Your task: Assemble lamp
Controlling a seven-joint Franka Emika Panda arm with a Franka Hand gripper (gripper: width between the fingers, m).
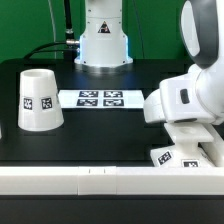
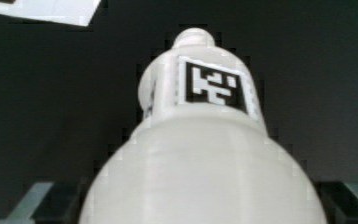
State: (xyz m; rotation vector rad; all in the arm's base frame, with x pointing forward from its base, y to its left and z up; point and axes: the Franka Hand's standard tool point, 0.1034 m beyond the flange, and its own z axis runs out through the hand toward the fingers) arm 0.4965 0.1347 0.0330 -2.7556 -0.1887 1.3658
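Observation:
The white bulb [image 2: 197, 130] fills the wrist view, its round body between my fingers and its tagged cylindrical neck pointing away toward the black table. My gripper [image 2: 197, 205] is shut on the bulb's round body; one dark finger [image 2: 48, 203] shows on each side. In the exterior view my gripper [image 1: 192, 113] hangs low at the front right, just above a flat white tagged part, apparently the base [image 1: 164, 157]; the bulb is hidden there. The tapered shade [image 1: 38, 99] stands upright at the exterior view's left.
The marker board [image 1: 100, 98] lies flat at the table's middle. The arm's white pedestal [image 1: 103, 45] stands behind it. A low white wall [image 1: 70, 180] runs along the front edge. A white corner [image 2: 43, 10] shows beyond the bulb in the wrist view.

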